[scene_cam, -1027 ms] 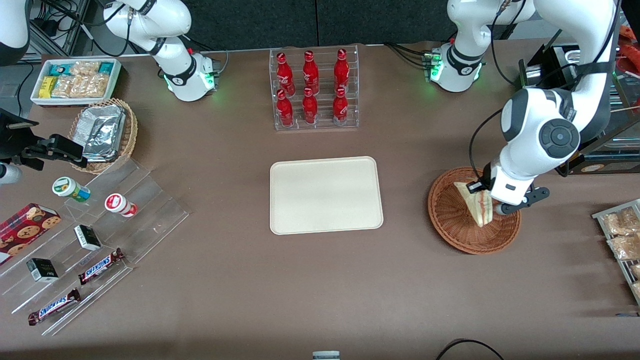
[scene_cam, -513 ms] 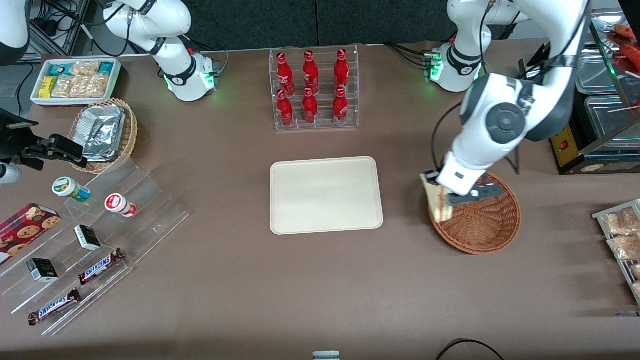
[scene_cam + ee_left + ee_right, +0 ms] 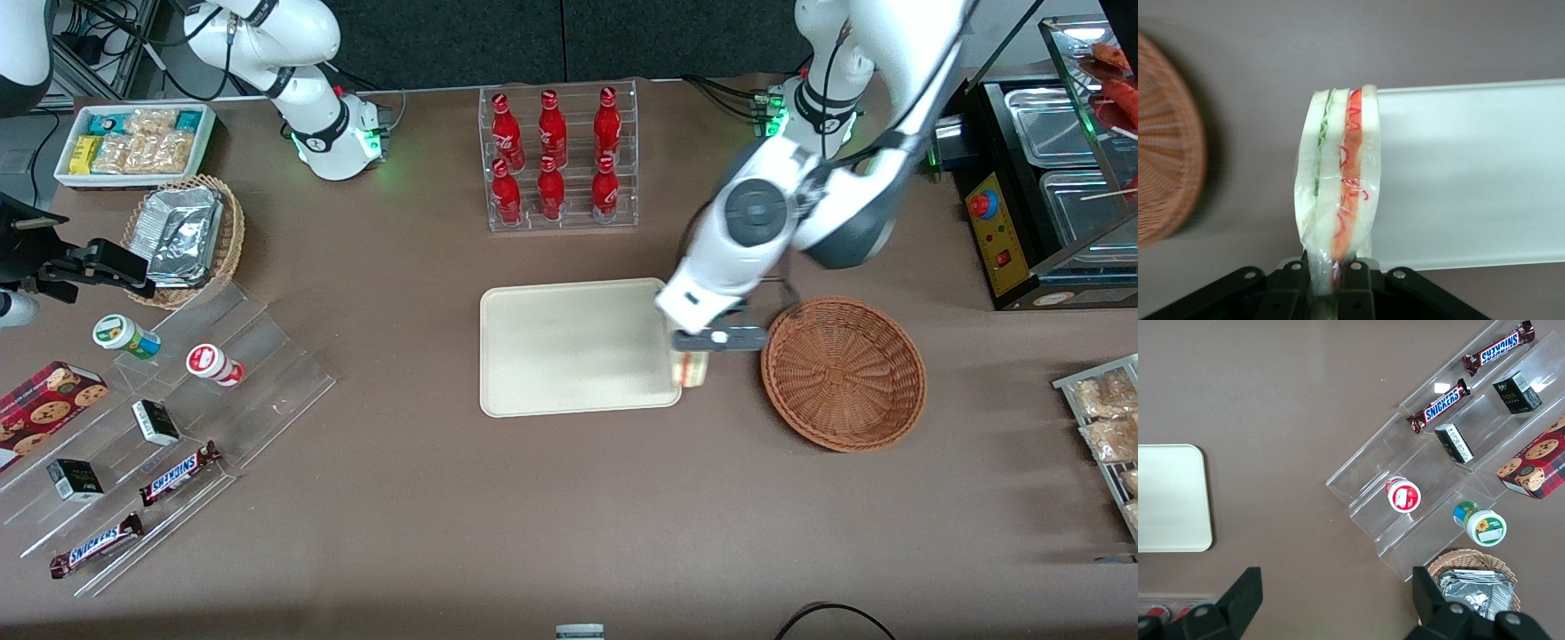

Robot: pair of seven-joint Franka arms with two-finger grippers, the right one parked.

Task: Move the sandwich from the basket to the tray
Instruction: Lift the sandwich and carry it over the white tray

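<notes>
A: The front camera hangs high, looking steeply down over the whole bench (image 3: 400,498).

B: The left wrist camera sits close above the gripper (image 3: 1327,283), probably facing downward; the right wrist one looks down too. All three share the tray (image 3: 533,356) (image 3: 1485,173) (image 3: 1165,500).

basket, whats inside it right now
Nothing shows inside the basket, only bare weave. The sandwich is out, clamped in the hand at the tray edge nearest the basket.
</notes>
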